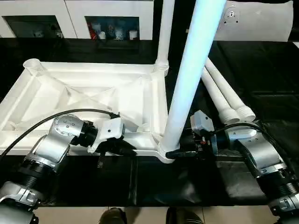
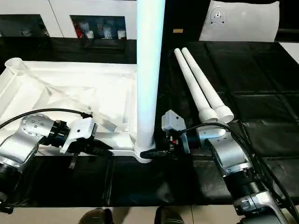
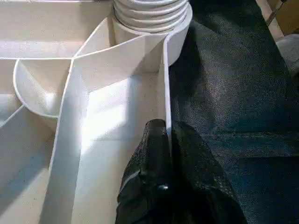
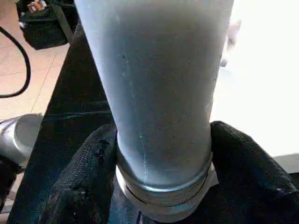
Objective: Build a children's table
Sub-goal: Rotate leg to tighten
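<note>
The black mat point(image 1: 261, 70) is seen covering the work surface, with a white cabinet point(image 1: 70, 18) with dark glass-fronted compartments standing behind it. The table top point(image 1: 84, 93) is laid upside down on the mat, ribbed underside upward, toward the robot's left. An empty round corner socket point(image 1: 32, 65) is noted at its far left corner.

Two legs are found standing upright in the sockets on the top's right side: the near leg point(image 1: 189, 79) at the near right corner and the far leg point(image 1: 164, 32) at the far right corner. Two loose legs point(image 2: 201, 84) are laid side by side on the mat to the right of the top, touching each other, their threaded ends toward the robot.

The right gripper point(image 2: 154, 152) is seen at the base of the near leg; its fingers point(image 4: 84, 186) are pressed against both sides of the leg just above the socket, grasping it.

The left gripper point(image 1: 124, 147) is found at the near edge of the top. Its fingers point(image 3: 154, 158) are clamped on the thin rim wall, one on each side.
</note>
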